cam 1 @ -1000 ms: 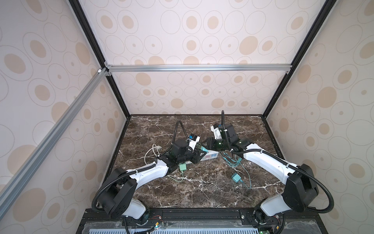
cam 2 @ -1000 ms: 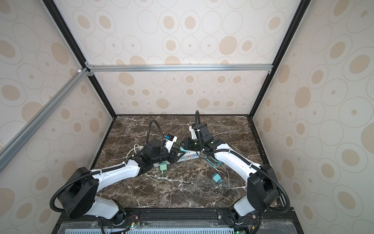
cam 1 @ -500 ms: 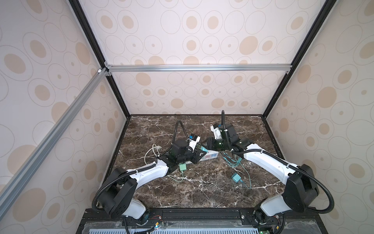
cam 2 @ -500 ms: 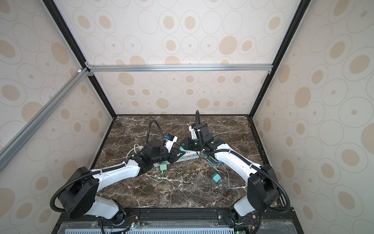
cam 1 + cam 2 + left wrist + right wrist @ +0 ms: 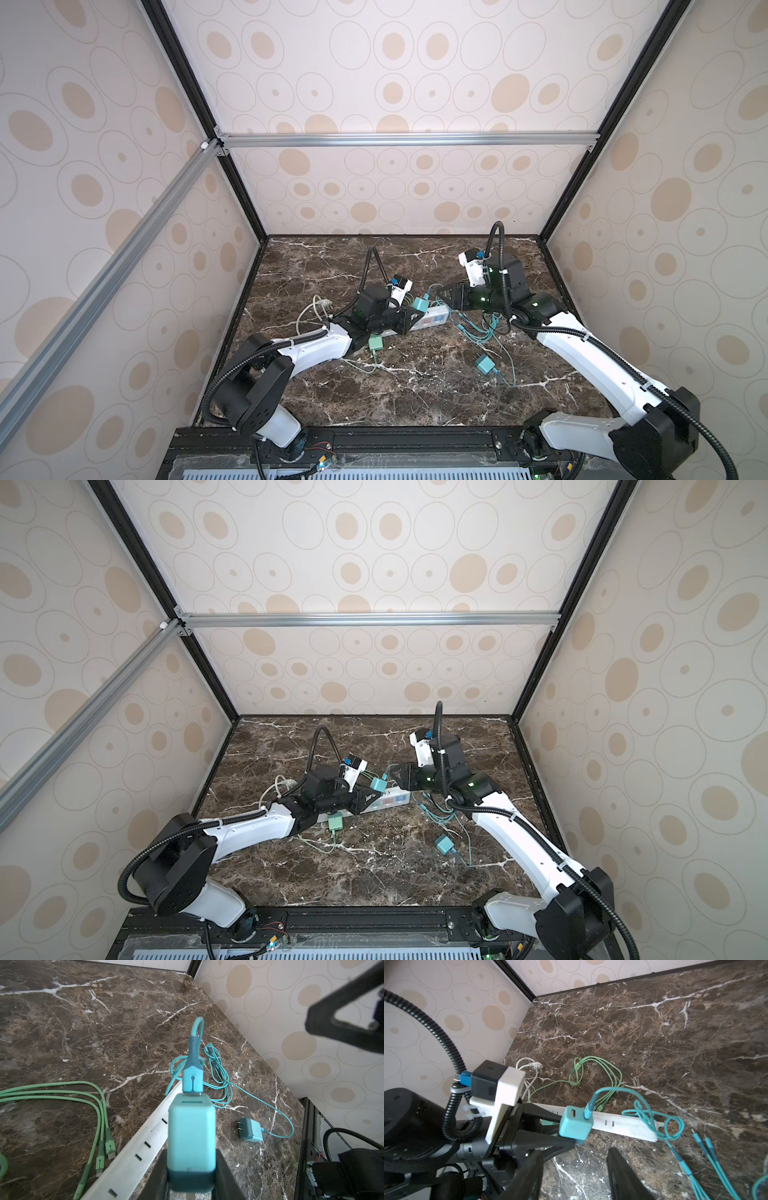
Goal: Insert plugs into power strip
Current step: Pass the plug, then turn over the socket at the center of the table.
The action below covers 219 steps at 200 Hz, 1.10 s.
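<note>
The teal plug (image 5: 191, 1136) sits clamped in your left claw (image 5: 191, 1168), raised over the power strip (image 5: 133, 1157) on the surface (image 5: 83, 1022), not visibly seated. Your right claw (image 5: 574, 1157) hangs open and empty nearby. Next, line the hidden prongs with a socket and press down.

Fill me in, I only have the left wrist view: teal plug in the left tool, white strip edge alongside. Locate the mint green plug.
Observer: The mint green plug lies on the table beside the power strip, on the robot's side of it.
Operator: Report the right tool.
Observer: The right tool is open and empty, close to one end of the strip.
Operator: Check the socket face.
Observer: In both top views it points up; pink and blue squares show beside the teal plug that the left tool holds.
</note>
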Tool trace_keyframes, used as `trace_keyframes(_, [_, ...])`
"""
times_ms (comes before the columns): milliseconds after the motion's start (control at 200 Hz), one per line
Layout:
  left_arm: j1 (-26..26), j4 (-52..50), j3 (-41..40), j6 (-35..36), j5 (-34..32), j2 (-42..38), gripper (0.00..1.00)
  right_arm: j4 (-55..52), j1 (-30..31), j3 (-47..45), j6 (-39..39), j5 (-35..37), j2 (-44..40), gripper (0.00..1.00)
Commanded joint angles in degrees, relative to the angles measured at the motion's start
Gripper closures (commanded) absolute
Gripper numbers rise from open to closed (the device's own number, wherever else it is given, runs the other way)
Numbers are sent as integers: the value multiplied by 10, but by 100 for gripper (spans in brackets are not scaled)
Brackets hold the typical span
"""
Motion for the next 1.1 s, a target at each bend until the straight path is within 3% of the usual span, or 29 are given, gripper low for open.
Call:
trace_keyframes(0, [29, -4, 52, -7, 11, 3, 87, -25, 1, -35, -51, -23, 22, 59])
trace_keyframes(120, [70, -14, 88, -5, 47, 16, 87, 6, 3, -56, -52, -52, 51, 71])
trace_keyframes(245, [99, -33, 131, 8, 75, 40, 87, 34, 4, -64, -55, -38, 90, 73])
trace_keyframes(610, [120, -28, 164, 4, 99, 63, 87, 65, 15, 2, -78, 3, 225, 70])
trace_keyframes(1090, [126, -27, 137, 5, 96, 39, 87, 74, 15, 72, -88, 19, 288, 66])
